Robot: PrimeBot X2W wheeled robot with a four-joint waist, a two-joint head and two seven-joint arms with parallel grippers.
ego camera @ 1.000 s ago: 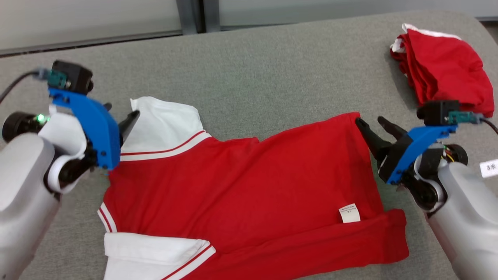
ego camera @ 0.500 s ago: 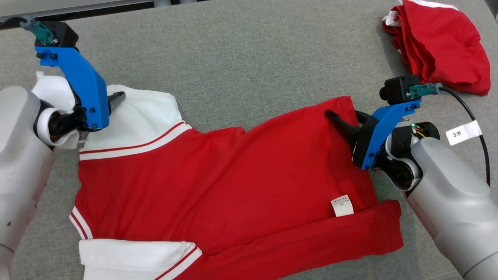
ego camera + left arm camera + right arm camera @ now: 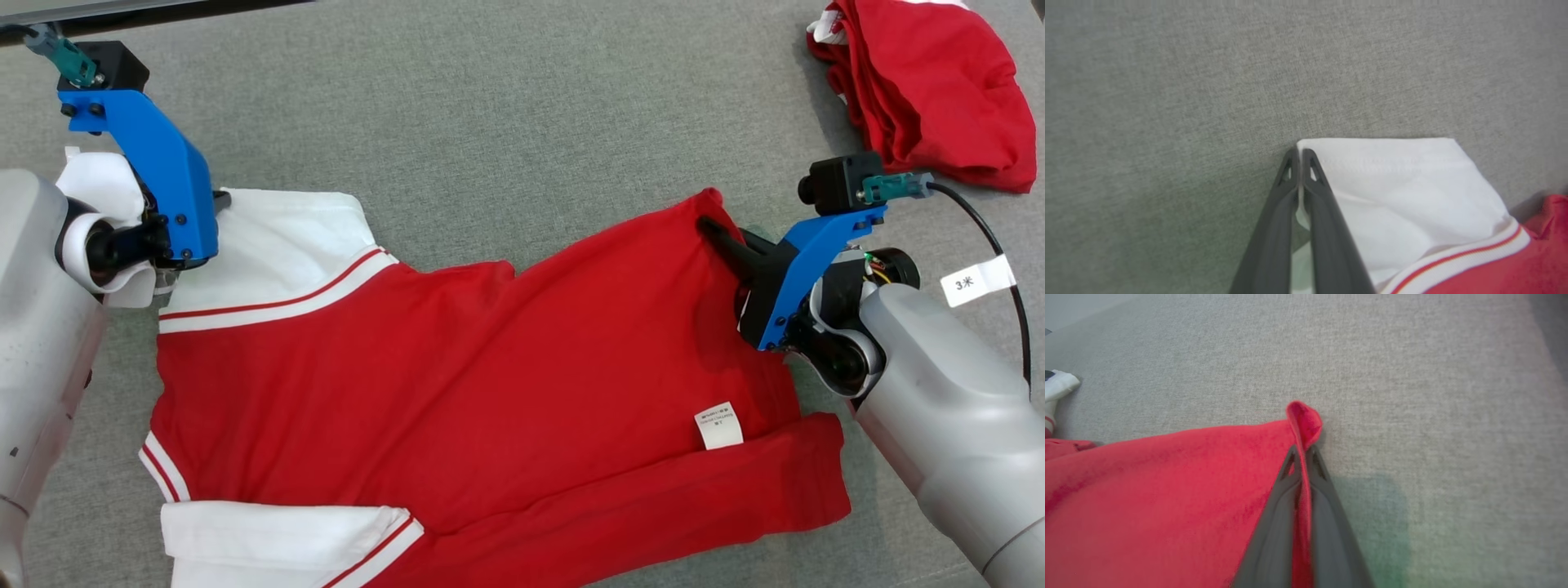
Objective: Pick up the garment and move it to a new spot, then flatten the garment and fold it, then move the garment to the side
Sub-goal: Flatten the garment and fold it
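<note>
The left pincer [image 3: 1299, 158] is clenching the shirt's [image 3: 457, 376] white sleeve [image 3: 1392, 183], the right pincer [image 3: 1301, 455] its red hem corner [image 3: 1303, 417], the shirt stretching lengthwise between them.

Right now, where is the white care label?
Head view: the care label lies lower right on the red garment, beside its folded edge, below the right gripper.

Beyond the spread garment [image 3: 490, 384], from 10 to 1 o'clock, the grey surface [image 3: 506, 122] lies free for passing. At 2 o'clock a heap of red clothes [image 3: 939, 90] stands in the way.
</note>
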